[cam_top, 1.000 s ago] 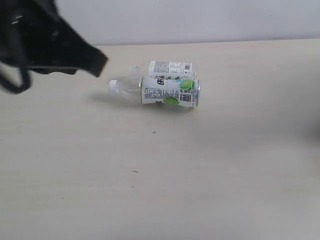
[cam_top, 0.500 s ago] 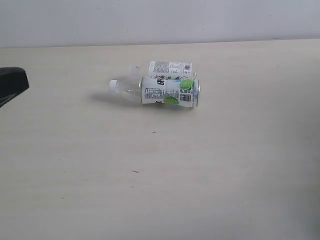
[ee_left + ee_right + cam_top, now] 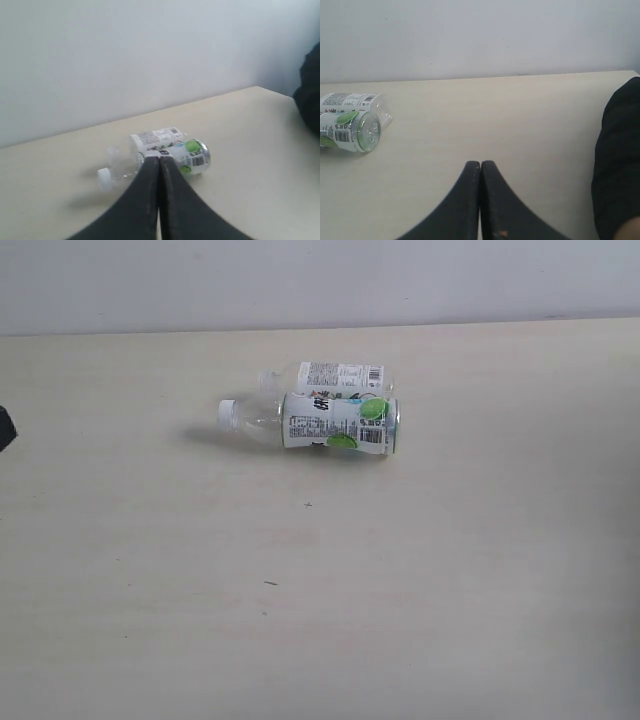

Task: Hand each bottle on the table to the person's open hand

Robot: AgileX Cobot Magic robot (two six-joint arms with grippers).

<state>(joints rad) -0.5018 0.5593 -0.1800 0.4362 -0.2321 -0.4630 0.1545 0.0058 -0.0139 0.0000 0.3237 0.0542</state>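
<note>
Two clear bottles lie on their sides, touching, at the back middle of the pale table. The nearer bottle has a white cap and a white label with green marks. The farther bottle carries a plain white label. No pink bottle shows. In the left wrist view my left gripper is shut and empty, with the green-marked bottle and the other bottle some way beyond its tips. My right gripper is shut and empty over bare table, well apart from the bottles. No open hand is visible.
A sliver of the dark left arm shows at the exterior view's left edge. A dark-clothed shape stands at the table's side in the right wrist view, also as a dark shape in the left wrist view. A pale wall runs behind the table.
The dark left arm has pulled back leftward out of the exterior view, from covering the upper left corner to a sliver at the edge. The two bottles have not moved.
</note>
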